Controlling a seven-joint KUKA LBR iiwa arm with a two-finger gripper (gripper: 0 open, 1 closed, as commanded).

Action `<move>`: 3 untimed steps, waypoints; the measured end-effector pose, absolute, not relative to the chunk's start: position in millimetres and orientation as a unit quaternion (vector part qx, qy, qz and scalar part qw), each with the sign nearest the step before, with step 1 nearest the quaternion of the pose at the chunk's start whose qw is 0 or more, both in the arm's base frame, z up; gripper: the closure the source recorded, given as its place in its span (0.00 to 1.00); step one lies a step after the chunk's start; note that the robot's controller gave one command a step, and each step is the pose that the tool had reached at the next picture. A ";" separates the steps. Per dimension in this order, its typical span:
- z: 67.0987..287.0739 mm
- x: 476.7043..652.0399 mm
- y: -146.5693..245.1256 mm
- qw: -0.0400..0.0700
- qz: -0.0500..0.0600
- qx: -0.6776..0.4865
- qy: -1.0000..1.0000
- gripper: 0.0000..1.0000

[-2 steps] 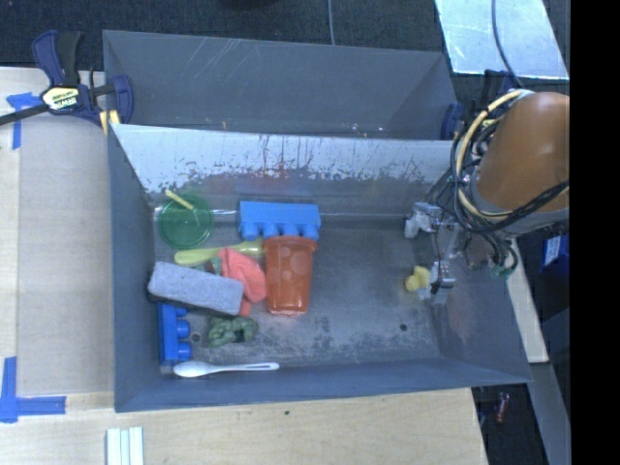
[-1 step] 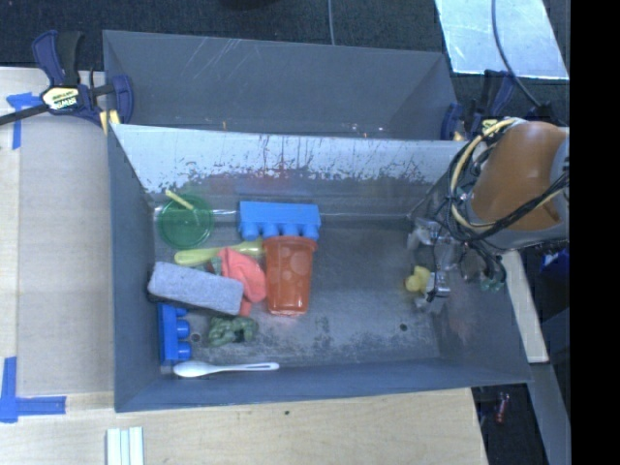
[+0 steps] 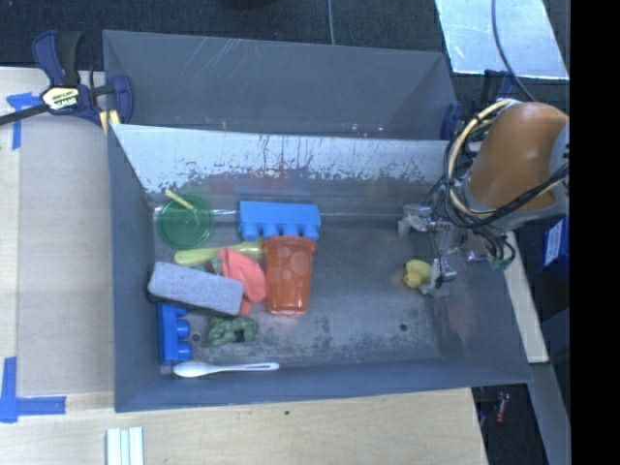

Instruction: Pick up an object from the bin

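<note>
Small yellow lump [image 3: 417, 275] near the right edge of the bin [image 3: 368, 347], alone on the grey floor. Tool [image 3: 441, 273] just beside it on the right, maybe touching. Cannot tell if released or clenched. To do it well: get right over the lump, go straight down, squeeze softly, lift up gently. Well apart, by the left edge, a heap: orange cup [image 3: 289, 274], blue block [image 3: 279, 219], grey sponge [image 3: 194, 289], white spoon [image 3: 223, 367]

Soft, even light from above leaves a pale sheen on the back wall of the grey bin [image 3: 281, 90] at twelve o'clock and only faint shadows under the heap [image 3: 232, 269] at nine o'clock.
</note>
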State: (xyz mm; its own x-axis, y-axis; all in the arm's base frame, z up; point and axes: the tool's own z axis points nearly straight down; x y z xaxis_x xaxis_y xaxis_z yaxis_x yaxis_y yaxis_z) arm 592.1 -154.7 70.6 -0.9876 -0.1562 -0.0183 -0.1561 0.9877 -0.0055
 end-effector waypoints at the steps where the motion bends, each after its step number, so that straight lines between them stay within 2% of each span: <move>1: 70.6 595.3 -156.1 0.009 -0.002 -0.087 0.996 0.00; 2: 71.0 602.1 -151.1 0.012 0.000 -0.349 0.937 1.00; 3: 71.0 602.1 -151.2 0.012 0.000 -0.349 0.937 1.00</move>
State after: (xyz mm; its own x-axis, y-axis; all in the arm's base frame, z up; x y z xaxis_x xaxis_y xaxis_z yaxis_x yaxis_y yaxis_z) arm 602.1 -151.2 71.0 -0.7558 -0.6544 -0.0229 -0.6544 0.7561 -0.0092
